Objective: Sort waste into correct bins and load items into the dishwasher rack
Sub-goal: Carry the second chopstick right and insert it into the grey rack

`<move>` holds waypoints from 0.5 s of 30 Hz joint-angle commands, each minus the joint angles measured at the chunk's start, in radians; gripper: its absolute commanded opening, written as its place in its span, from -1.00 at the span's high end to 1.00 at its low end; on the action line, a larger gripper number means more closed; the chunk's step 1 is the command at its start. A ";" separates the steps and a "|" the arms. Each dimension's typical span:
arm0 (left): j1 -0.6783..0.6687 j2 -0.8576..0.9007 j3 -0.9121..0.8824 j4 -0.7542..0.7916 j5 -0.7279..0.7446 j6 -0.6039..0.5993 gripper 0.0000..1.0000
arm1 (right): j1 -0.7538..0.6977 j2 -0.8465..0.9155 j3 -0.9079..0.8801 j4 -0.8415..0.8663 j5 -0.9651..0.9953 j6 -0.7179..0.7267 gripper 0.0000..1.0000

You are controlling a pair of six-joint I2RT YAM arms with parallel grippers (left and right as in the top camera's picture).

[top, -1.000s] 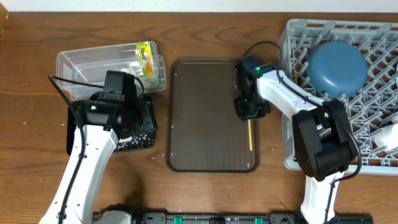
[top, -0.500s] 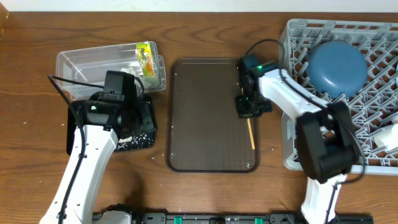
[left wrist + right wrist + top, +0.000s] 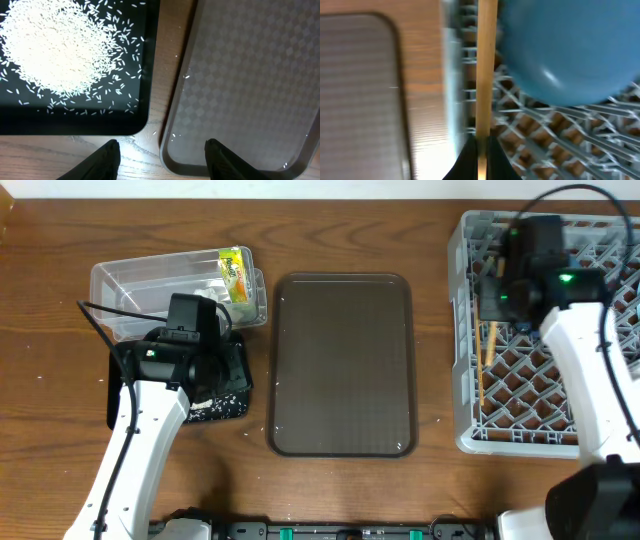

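Observation:
My right gripper (image 3: pixel 497 308) is shut on a wooden chopstick (image 3: pixel 486 365) and holds it over the left part of the grey dishwasher rack (image 3: pixel 540 435). In the right wrist view the chopstick (image 3: pixel 486 65) runs up from the shut fingers (image 3: pixel 469 157), beside a blue dish (image 3: pixel 570 50) in the rack (image 3: pixel 560 137). My left gripper (image 3: pixel 162 160) is open and empty, above the gap between the black tray of rice (image 3: pixel 55 50) and the brown tray (image 3: pixel 245 85). The clear tub (image 3: pixel 150 285) holds the green-yellow wrapper (image 3: pixel 235 270).
The brown serving tray (image 3: pixel 342 365) lies bare in the middle between the two arms. The black tray (image 3: pixel 235 395) sits under my left arm, just in front of the clear tub. A few rice grains lie on the wood by the trays.
My right gripper has lifted the chopstick from the brown tray's right edge and carried it right, over the rack. The left arm has not moved.

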 commanded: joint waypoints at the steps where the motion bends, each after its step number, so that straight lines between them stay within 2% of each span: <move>1: 0.004 -0.002 0.013 -0.002 -0.006 -0.002 -0.15 | -0.028 0.048 -0.013 -0.017 -0.005 -0.071 0.98; 10: 0.004 -0.002 0.013 -0.002 -0.006 -0.002 -0.15 | -0.027 0.158 -0.013 -0.042 -0.112 -0.080 0.93; 12: 0.004 -0.002 0.013 -0.002 -0.006 -0.002 -0.16 | -0.027 0.156 -0.013 -0.042 -0.112 -0.079 0.78; 15: 0.004 -0.002 0.013 -0.002 -0.006 -0.002 -0.16 | -0.030 0.133 -0.011 -0.041 -0.112 -0.061 0.43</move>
